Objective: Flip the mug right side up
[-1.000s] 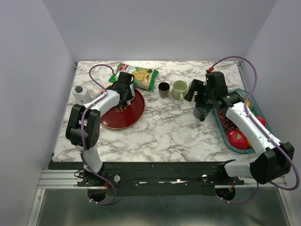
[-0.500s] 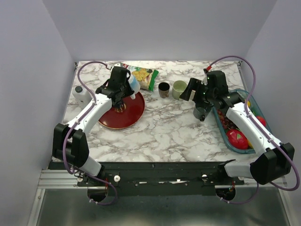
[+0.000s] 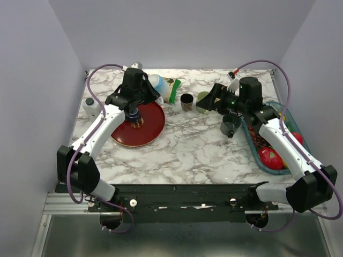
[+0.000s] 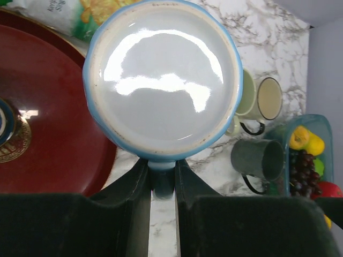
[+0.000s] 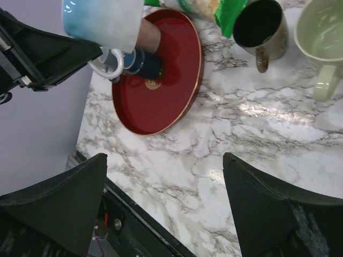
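The blue-and-white mug (image 3: pixel 157 85) hangs in the air over the back edge of the red plate (image 3: pixel 140 128), tipped on its side. My left gripper (image 3: pixel 148 92) is shut on its handle. In the left wrist view the mug's glossy white base (image 4: pixel 163 80) faces the camera and the handle sits between the fingers of the left gripper (image 4: pixel 162 182). The mug also shows in the right wrist view (image 5: pixel 102 21). My right gripper (image 3: pixel 215 99) is open and empty, held above the table near the pale green mug (image 3: pixel 202 101); its wrist view (image 5: pixel 165 160) shows only bare marble between the fingers.
A small blue-and-gold object (image 3: pixel 134 115) stands on the plate. A chips bag (image 3: pixel 173 89), a dark cup (image 3: pixel 186 101) and a grey mug (image 3: pixel 230 124) are on the marble. A teal tray of fruit (image 3: pixel 256 147) is at the right, a white bottle (image 3: pixel 92 106) at the left.
My left gripper has lifted the mug off the plate, carried it back and right, and tipped it. My right gripper has risen and turned toward the left.
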{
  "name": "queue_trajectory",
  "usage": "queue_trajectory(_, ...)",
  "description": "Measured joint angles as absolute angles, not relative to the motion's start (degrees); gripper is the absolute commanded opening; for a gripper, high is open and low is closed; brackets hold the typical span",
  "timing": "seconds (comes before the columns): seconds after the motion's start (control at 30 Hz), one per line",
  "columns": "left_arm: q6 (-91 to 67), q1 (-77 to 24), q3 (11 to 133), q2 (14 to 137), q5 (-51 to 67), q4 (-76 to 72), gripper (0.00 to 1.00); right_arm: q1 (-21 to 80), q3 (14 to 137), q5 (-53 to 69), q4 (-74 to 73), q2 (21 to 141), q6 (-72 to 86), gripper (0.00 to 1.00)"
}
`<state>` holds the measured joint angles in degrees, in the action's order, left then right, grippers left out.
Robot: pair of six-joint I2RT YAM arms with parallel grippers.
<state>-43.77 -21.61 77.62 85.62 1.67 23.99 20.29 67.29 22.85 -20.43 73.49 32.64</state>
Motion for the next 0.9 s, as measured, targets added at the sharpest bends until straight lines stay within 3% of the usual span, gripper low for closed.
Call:
queue_trajectory(0.3,-49.9,-22.7,78.3,84.5,11.9,18.0,0.00,20.3,66.0,33.3,-8.5,73.8,39.6,0.95)
queue_trajectory(0.6,-63.4,-24.6,74.7,83.1,22.1,-3.4,0.00,20.3,64.7,43.4,11.7,79.8,53.0,0.94)
queue_trajectory(0.9,-72.4,-26.0,72.2,83.1,27.1,-21.8,0.00,20.3,68.8,44.9,22.7,82.5,61.8,0.83)
